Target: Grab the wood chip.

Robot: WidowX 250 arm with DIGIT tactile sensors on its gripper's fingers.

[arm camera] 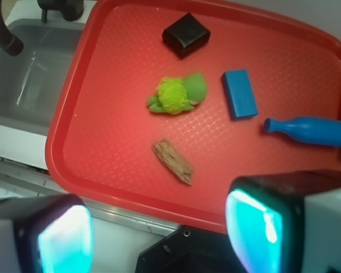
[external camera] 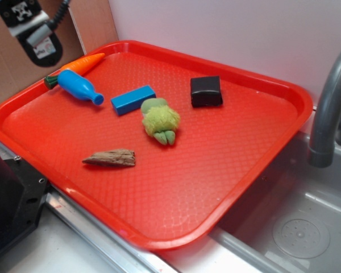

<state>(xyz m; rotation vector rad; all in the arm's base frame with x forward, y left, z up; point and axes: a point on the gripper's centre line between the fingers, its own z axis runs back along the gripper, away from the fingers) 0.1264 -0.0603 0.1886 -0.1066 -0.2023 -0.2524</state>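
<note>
**Wrist view: gripper high and wide, wood chip untouched on the tray**

The wrist view looks down from well above the tray (arm camera: 74,96), with the gripper (arm camera: 159,233) framing the bottom edge. Its two fingers (arm camera: 62,233) stand far apart with nothing between them, so the hand is spread and empty. The wood chip (arm camera: 172,161) lies flat on the red surface, above and between the pads in this view, its pointed end angled toward the lower right. In the exterior view the wood chip (external camera: 110,157) sits alone in the near-left part of the tray (external camera: 256,165), clear of everything else.

As a judgement, this is the approach step: nothing has been grasped and the descent is not yet made. The next move calls for centring over the sliver, turning the wrist so the fingers close across its narrow width and not along its length, and coming down nearly to the tray, since the piece is thin and low.

The tray is bright red plastic with a fine diamond texture and a raised rim. Also on it: a green plush toy (external camera: 160,120), a blue block (external camera: 133,99), a black block (external camera: 206,91), a blue bottle (external camera: 79,87) and an orange carrot (external camera: 78,66), all well apart from the chip. Beside the tray is a grey sink (external camera: 307,227) with a curved faucet (external camera: 329,108), against a pale wall
</note>
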